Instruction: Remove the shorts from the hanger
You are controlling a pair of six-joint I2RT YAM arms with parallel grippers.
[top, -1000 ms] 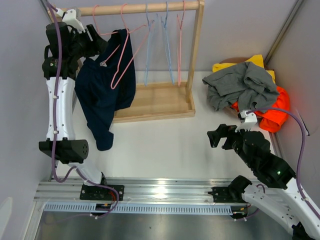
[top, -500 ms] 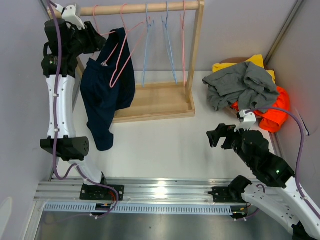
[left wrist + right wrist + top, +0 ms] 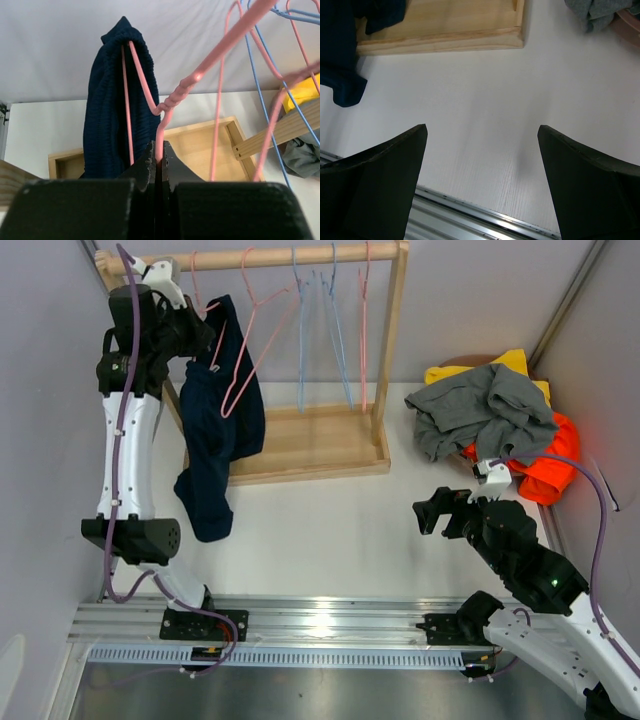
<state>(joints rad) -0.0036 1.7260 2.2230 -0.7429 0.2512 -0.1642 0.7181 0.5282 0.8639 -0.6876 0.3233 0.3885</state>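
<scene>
The navy shorts (image 3: 215, 430) hang at ten o'clock in the top view. They are dark and bunched, draped over one arm of a pink hanger (image 3: 245, 345) on the wooden rack (image 3: 392, 350), with a leg trailing down past the rack's base. My left gripper (image 3: 190, 332) is clamped on that hanger's wire. A second ago its jaws stood apart and the cloth spread wider. My right gripper (image 3: 432, 512), at four o'clock, holds its jaws wide apart above the table (image 3: 330, 530), as before. Grey shorts (image 3: 480, 410), orange shorts (image 3: 548, 468) and yellow shorts (image 3: 505, 364) lie heaped at two o'clock. Only my left wrist view shows the pink wire pinched between my fingers (image 3: 146, 162), just below the hanger's twisted neck.
</scene>
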